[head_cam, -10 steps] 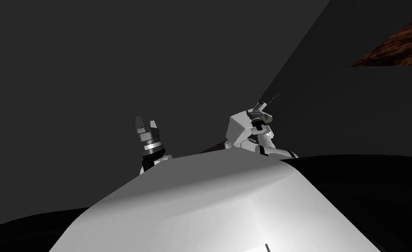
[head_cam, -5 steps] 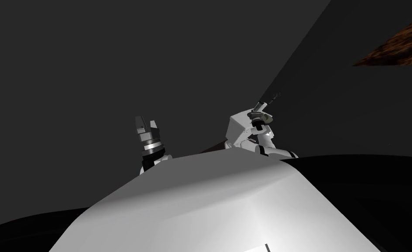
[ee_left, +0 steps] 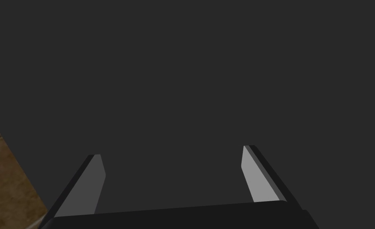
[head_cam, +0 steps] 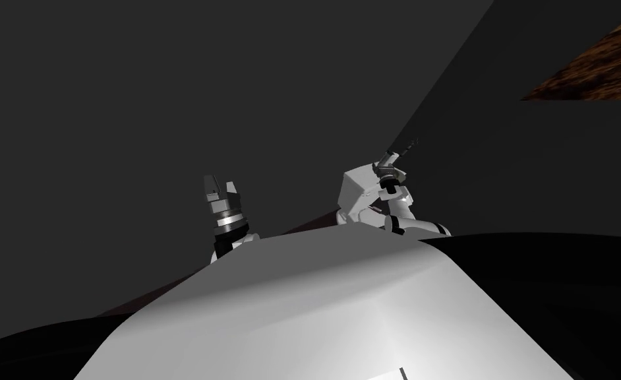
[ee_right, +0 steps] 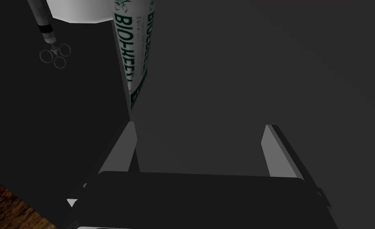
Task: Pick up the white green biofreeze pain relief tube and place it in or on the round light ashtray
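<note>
Dark grey surface [ee_right: 262, 59] is spreading under everything, w/ a brown wood patch [ee_right: 3, 208] at one corner. The tube [ee_right: 135, 47], white w/ green lettering, is lying just beyond one blade of my R gripper [ee_right: 199, 125], not between the blades, which are standing apart and empty. I'm guessing it's light, soft and a bit slick, so I'm planning to pinch it mid-body, gently. L gripper [ee_left: 171, 151] is hanging idle, blades also spread. A white round thing [ee_right: 79, 10] past the tube is getting cut off, prob the ashtray, can't confirm.
</note>
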Controlling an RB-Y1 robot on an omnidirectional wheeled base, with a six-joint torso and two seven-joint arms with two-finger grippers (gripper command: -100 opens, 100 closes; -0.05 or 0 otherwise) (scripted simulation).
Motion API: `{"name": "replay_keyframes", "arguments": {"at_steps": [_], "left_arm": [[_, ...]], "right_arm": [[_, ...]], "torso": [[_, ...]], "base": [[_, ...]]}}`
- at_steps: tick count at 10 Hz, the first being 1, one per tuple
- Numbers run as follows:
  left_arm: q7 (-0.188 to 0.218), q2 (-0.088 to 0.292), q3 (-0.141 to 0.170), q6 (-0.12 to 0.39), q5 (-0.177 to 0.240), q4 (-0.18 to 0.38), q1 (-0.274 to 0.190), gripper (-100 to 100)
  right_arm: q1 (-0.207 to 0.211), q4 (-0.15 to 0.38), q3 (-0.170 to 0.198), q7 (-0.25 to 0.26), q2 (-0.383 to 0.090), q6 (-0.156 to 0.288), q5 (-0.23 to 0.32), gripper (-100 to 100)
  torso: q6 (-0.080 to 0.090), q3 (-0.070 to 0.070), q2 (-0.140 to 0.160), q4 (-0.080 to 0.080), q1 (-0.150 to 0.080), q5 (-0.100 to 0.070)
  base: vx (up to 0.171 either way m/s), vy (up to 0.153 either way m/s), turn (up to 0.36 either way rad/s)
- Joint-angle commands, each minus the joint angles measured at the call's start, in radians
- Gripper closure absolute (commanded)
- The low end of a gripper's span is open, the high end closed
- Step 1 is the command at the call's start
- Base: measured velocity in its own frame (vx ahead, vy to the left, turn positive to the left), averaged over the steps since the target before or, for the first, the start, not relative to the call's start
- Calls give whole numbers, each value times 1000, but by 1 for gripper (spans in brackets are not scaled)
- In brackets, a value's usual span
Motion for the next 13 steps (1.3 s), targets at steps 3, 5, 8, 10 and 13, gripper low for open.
{"name": "replay_keyframes", "arguments": {"at_steps": [3,5,8,10,13], "left_arm": [[0,0,0,0,0,0,0,0],[0,0,0,0,0,0,0,0],[0,0,0,0,0,0,0,0],[0,0,0,0,0,0,0,0],[0,0,0,0,0,0,0,0]], "right_arm": [[-65,70,15,-37,-30,10,-27,-100],[-102,109,26,-61,-48,19,-42,-100],[-158,164,41,-98,-72,33,-66,-100],[-192,196,49,-122,-86,41,-81,-100],[-249,251,70,-160,-105,61,-103,-100]], "torso": [[0,0,0,0,-2,0],[0,1,1,0,-1,0],[0,1,1,0,0,0],[0,0,-1,0,0,0],[0,0,-1,0,0,0]], "base": [[-168,-132,67],[-189,-137,82],[-176,-116,75],[-172,-111,67],[-162,-105,78]]}}
